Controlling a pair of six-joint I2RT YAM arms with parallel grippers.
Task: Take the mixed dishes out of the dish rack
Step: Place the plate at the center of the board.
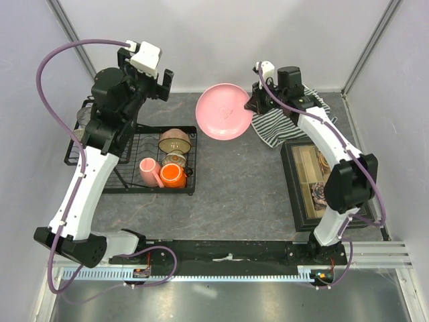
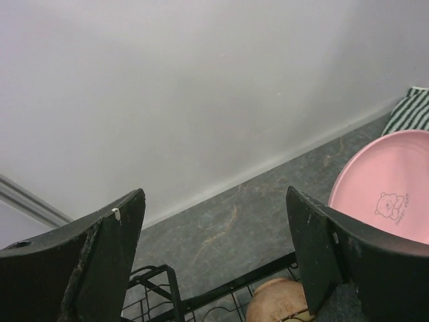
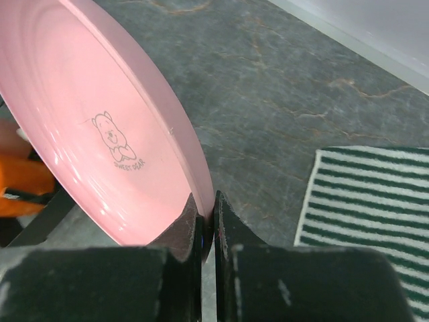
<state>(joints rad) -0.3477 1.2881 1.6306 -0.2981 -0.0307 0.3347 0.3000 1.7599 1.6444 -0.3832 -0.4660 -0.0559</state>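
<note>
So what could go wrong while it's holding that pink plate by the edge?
The right arm's jaws pinch the pink plate only at its rim, and the plate hangs tilted, so it might slip or swing loose and drop onto the table. The striped cloth lies close beside it. If the plate is lowered there, it might land half on the cloth and rock.

Pale white wall (image 1: 221, 40) across top of frame. Dark grey veined table surface (image 1: 234, 181) at centre. Slanted metal posts (image 1: 74, 37) upper left, upper right. Ribbed aluminium rail (image 1: 382, 255) lower right. Light even.
</note>
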